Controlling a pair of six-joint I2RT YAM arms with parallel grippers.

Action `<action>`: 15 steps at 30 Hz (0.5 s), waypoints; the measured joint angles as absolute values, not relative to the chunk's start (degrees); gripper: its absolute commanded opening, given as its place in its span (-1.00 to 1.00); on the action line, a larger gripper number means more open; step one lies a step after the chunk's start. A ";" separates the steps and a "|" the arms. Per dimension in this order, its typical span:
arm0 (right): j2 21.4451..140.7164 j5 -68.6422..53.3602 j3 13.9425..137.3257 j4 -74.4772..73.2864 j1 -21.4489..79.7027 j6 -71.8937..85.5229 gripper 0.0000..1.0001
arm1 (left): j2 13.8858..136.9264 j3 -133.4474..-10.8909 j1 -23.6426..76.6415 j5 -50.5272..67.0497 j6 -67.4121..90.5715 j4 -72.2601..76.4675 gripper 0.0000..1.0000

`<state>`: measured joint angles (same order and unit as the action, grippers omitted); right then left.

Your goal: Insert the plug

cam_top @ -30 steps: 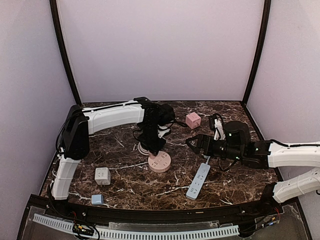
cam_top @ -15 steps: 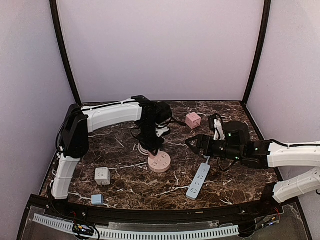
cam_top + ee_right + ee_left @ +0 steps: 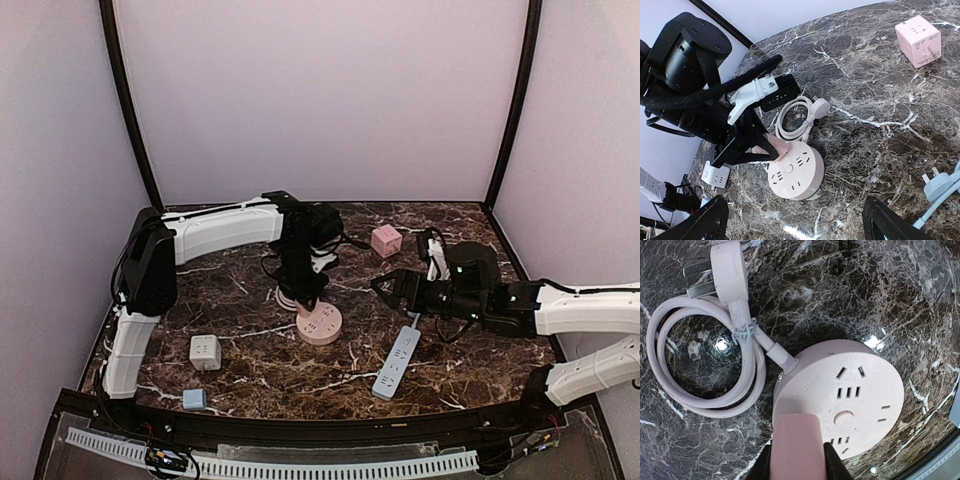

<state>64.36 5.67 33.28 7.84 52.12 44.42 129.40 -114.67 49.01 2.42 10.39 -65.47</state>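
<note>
My left gripper (image 3: 304, 296) is shut on a pink plug (image 3: 797, 447), holding it at the back-left edge of the round pink socket hub (image 3: 850, 390). In the right wrist view the pink plug (image 3: 779, 148) touches the hub (image 3: 795, 172) at its rim. The hub's own cord lies coiled beside it, with its flat pale pink plug (image 3: 729, 271) on the table. My right gripper (image 3: 385, 286) hovers open and empty to the right of the hub, its fingers (image 3: 710, 220) spread wide.
A light blue power strip (image 3: 397, 360) lies front right of the hub, its blue plug (image 3: 940, 186) near my right gripper. A pink cube adapter (image 3: 386, 240) sits at the back. A white cube adapter (image 3: 205, 351) and a small blue one (image 3: 194, 399) sit front left.
My left gripper has stayed almost still with the pink plug over the hub's edge. The right arm has not moved.
</note>
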 measured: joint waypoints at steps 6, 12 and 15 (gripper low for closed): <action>64.34 5.04 33.28 7.84 52.12 44.40 0.84 | 128.95 -113.71 49.45 1.85 9.32 -64.69 -0.98; 64.29 5.02 33.28 7.92 52.12 44.40 0.84 | 130.10 -116.18 50.54 -2.33 6.81 -66.85 -0.97; 64.42 4.82 33.28 8.14 52.12 44.40 0.84 | 131.92 -119.04 50.61 -4.86 6.72 -69.38 -0.98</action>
